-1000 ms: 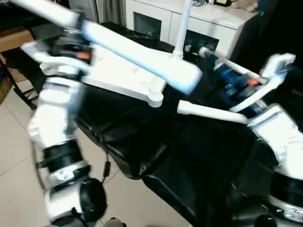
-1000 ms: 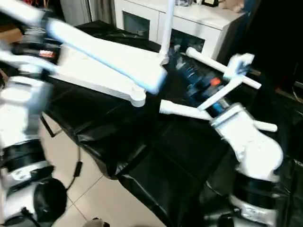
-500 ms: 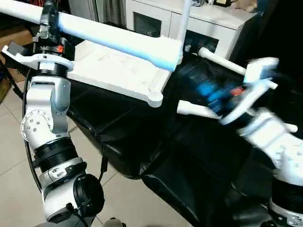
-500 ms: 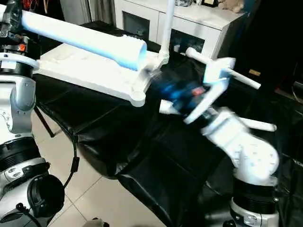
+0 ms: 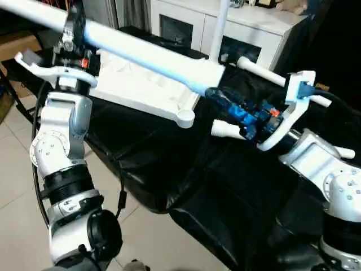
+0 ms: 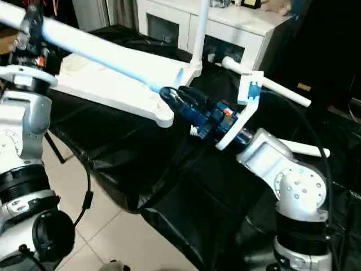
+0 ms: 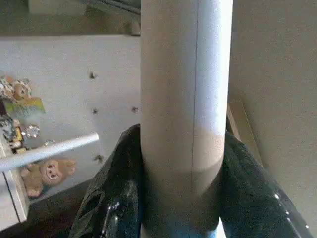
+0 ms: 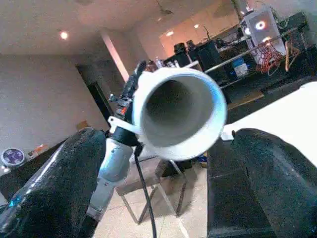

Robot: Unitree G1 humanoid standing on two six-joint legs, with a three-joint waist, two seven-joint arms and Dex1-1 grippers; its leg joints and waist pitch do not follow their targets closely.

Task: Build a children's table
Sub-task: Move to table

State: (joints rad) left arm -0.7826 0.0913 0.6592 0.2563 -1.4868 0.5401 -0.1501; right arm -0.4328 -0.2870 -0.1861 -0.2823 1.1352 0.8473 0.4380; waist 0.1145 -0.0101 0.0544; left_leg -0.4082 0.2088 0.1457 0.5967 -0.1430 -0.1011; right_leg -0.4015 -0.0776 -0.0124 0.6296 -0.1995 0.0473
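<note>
The white tabletop (image 5: 141, 84) lies underside up on the black-covered work table. One white leg (image 5: 219, 31) stands upright in its far corner socket. My left gripper (image 5: 73, 31) is shut on another long white leg (image 5: 152, 53), held slanting above the tabletop; the left wrist view shows this leg (image 7: 185, 99) clamped between the black fingers (image 7: 111, 198). My right gripper (image 6: 175, 97) is open at that leg's wide end. In the right wrist view the hollow leg end (image 8: 176, 111) sits between the spread fingers (image 8: 59, 188), apart from both.
Two more white legs lie on the black cover, one (image 5: 225, 130) under my right wrist and one (image 5: 262, 72) farther back. A white cabinet (image 5: 254, 25) stands behind the table. Tiled floor (image 5: 17, 169) lies to the left, past the table's edge.
My right gripper has moved a little to the left, beside the wide end of the held leg. The left arm has shifted the leg slightly while still holding it.
</note>
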